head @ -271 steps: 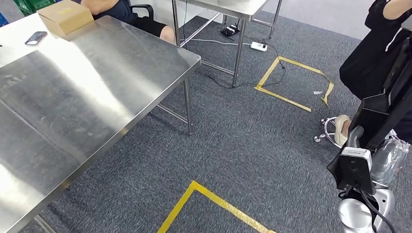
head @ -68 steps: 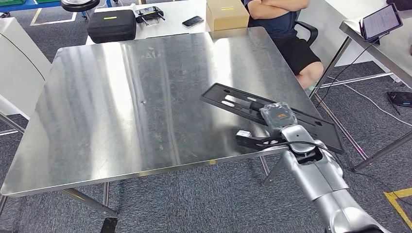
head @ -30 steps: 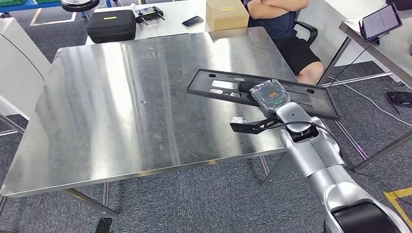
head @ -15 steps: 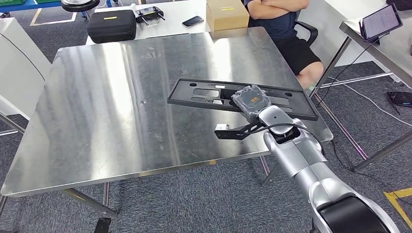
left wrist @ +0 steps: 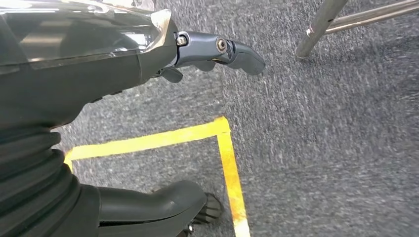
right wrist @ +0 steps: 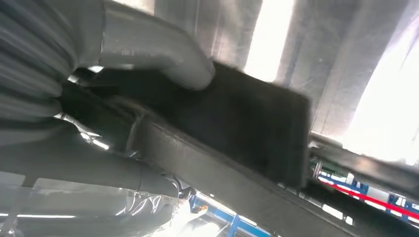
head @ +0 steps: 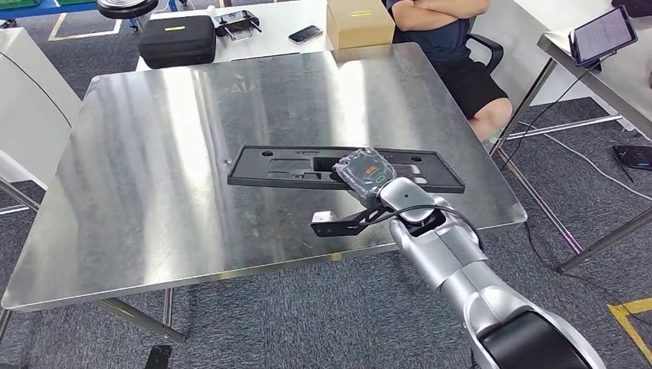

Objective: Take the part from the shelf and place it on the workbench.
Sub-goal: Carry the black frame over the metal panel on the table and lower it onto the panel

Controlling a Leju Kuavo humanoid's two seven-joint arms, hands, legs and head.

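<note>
The part [head: 292, 167] is a long flat black plastic panel with slots and holes. It lies level just above or on the steel workbench [head: 154, 154], near its middle. My right hand [head: 367, 172], wrapped in clear film, grips the panel near its middle. In the right wrist view the thick grey thumb [right wrist: 163, 54] presses on the dark panel [right wrist: 247, 123]. Whether the panel touches the table I cannot tell. My left hand [left wrist: 212, 49] hangs over the grey carpet with its fingers loosely apart and nothing in them.
A person sits at the far side of the workbench with folded arms [head: 438, 15]. A cardboard box [head: 359, 23], a phone [head: 305, 34] and a black case [head: 176, 41] lie on the white table beyond. A tablet [head: 604, 34] stands on a table at right. Yellow floor tape [left wrist: 225, 163] runs below my left hand.
My right hand has carried the panel leftward and toward the table's middle, and lowered it; the panel now lies level. Nine seconds ago the view was turned elsewhere, toward the floor.
</note>
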